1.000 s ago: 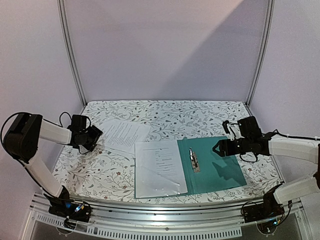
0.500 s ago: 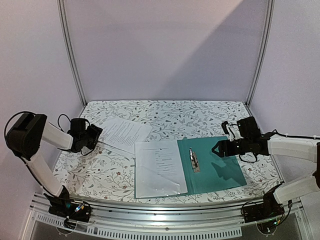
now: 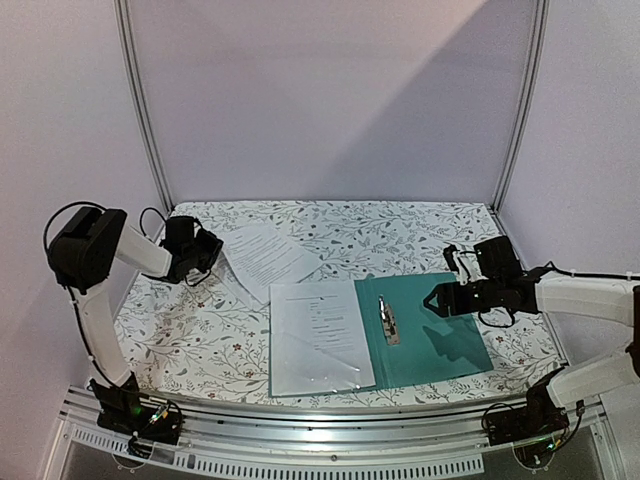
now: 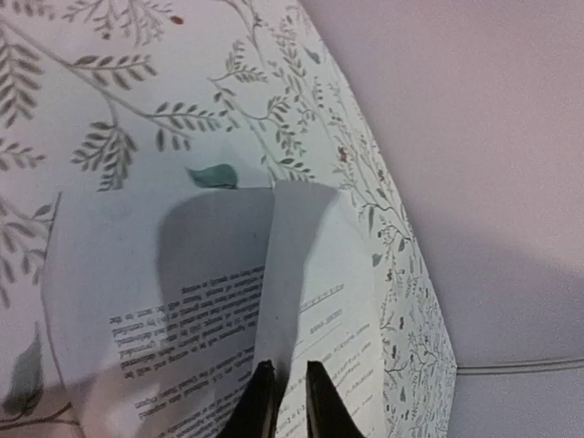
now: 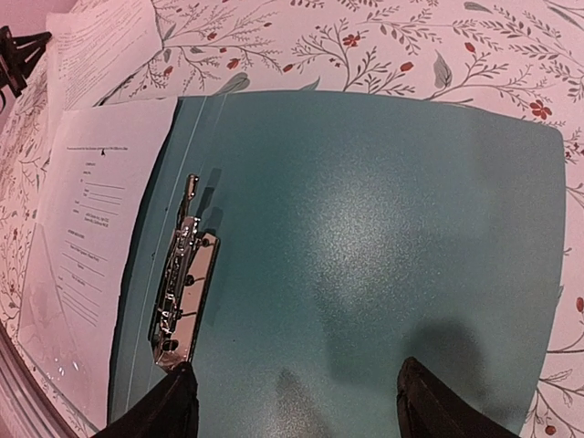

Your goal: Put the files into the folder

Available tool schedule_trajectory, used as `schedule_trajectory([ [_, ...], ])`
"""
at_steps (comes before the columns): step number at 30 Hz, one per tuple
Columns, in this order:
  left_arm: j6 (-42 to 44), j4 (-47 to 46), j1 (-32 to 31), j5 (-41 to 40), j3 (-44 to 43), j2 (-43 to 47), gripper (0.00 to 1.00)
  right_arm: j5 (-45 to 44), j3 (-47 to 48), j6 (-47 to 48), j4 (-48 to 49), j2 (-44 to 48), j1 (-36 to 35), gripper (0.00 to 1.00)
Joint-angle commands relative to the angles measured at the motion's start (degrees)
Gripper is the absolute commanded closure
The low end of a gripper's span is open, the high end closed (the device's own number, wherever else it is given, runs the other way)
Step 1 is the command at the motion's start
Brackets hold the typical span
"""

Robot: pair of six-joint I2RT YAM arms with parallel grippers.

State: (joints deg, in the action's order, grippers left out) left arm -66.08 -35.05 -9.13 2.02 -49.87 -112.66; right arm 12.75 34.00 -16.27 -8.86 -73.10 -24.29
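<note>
Left gripper (image 3: 212,250): fingers pinched the files (image 3: 268,254) at one edge, farther back than a second earlier.
Files: dragged rearward and turned, behind the folder (image 3: 430,335).
Right gripper (image 3: 433,298): fingers spread above the folder.

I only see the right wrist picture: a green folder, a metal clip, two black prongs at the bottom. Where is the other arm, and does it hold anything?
Observer: The left gripper is at the far left of the table, closed on the edge of the loose files.
Visitor: One paper or several?
Observer: At least two. The left wrist view shows one printed sheet overlapping another where the gripper pinches.
Visitor: And my prongs?
Observer: From above, the right gripper hangs open over the right half of the folder, with its shadow on the green.
</note>
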Motion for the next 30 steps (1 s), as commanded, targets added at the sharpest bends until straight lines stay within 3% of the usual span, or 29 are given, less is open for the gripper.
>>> schedule_trajectory([
  [1, 4.09, 0.58, -1.32, 0.98, -7.59, -4.65, 0.96, -0.04, -1.12, -0.50, 0.55, 1.13, 0.30, 0.27],
  [6, 4.46, -0.01, -2.01, 4.59, -13.13, -8.94, 1.00, -0.43, -0.75, -0.73, -0.08, 0.98, 0.30, 0.27],
  [10, 8.37, 1.41, -3.87, 4.39, -15.46, -7.13, 1.00, -1.72, -0.26, -0.27, -0.64, 1.68, 0.32, 0.26],
  [18, 25.70, 7.75, -11.26, 7.63, -25.41, -0.05, 1.00, 1.00, 0.80, 1.10, 1.19, 2.46, 0.33, 0.27],
  [23, 36.75, 15.25, -17.13, 9.61, -31.14, 4.45, 1.00, 8.93, -2.06, 0.66, 12.98, 10.27, 0.30, 0.23],
  [30, 47.80, 24.73, -24.78, 16.69, -32.75, 13.57, 1.00, 11.93, 2.10, 2.78, 11.65, 10.98, 0.32, 0.19],
])
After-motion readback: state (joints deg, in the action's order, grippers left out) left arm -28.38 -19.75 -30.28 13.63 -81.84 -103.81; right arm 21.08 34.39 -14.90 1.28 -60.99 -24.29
